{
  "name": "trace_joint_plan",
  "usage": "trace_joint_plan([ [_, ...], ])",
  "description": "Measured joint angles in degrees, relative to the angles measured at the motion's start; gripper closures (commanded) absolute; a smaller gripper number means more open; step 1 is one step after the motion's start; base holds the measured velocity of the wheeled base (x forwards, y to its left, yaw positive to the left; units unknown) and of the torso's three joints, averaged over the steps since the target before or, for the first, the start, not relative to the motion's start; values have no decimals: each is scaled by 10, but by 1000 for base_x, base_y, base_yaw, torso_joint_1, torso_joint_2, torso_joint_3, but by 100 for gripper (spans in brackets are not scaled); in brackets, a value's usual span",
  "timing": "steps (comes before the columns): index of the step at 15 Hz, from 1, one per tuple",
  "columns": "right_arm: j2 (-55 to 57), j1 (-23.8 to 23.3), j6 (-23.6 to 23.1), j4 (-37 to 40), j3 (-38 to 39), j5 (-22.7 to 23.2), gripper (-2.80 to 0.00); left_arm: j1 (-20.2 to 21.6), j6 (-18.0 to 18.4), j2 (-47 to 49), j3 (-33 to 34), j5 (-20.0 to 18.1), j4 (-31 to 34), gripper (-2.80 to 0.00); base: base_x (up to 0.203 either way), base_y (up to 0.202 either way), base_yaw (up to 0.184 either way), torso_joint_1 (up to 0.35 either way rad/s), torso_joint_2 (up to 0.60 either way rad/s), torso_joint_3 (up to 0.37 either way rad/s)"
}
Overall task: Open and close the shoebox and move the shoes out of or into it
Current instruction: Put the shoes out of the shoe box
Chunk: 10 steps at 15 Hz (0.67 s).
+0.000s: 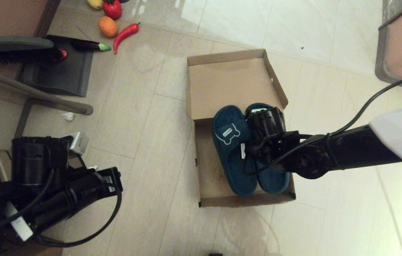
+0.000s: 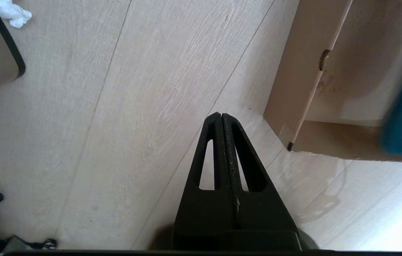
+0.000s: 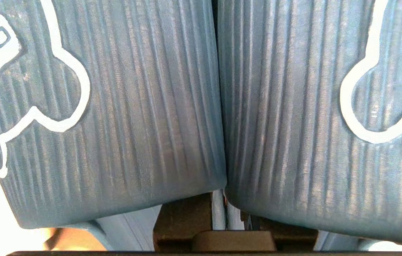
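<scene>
The pair of dark teal rubber slide sandals (image 1: 243,153) lies side by side, heels near, in the open brown cardboard shoebox (image 1: 208,177), their touching inner straps pinched by the right gripper (image 1: 257,142) directly above, while the left gripper (image 2: 221,121), pressed together, hovers well left.

Two ribbed teal-blue straps of the shoes (image 3: 218,106) fill almost the whole right wrist view, pressed side by side with a thin dark seam running between them. Each strap carries part of a pale bone-shaped outline, and a white label with dark characters sits at one edge. Below the straps' lower edges, dark parts of the right gripper (image 3: 222,217) show, reaching under both straps where they meet.
</scene>
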Motion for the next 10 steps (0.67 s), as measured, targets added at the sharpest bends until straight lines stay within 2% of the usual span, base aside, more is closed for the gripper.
trace_joint_plan([
  [3, -86, -3, 4, 35, 33, 2, 0, -2, 13, 0, 3, 1, 2, 0, 0, 0, 0, 0, 0, 0],
  [5, -140, -24, 5, 46, 67, 2, 0, -3, 19, 1, 4, 0, 3, 0, 0, 0, 0, 0, 0, 0],
  [8, -199, -107, 5, 49, 109, 7, 0, -15, 20, 7, 6, -1, 4, 0, 0, 0, 0, 0, 0, 0],
  [10, -224, -187, 5, 49, 129, 31, 0, -24, 20, 12, 6, -1, 0, 0, 0, 0, 0, 0, 0, 0],
])
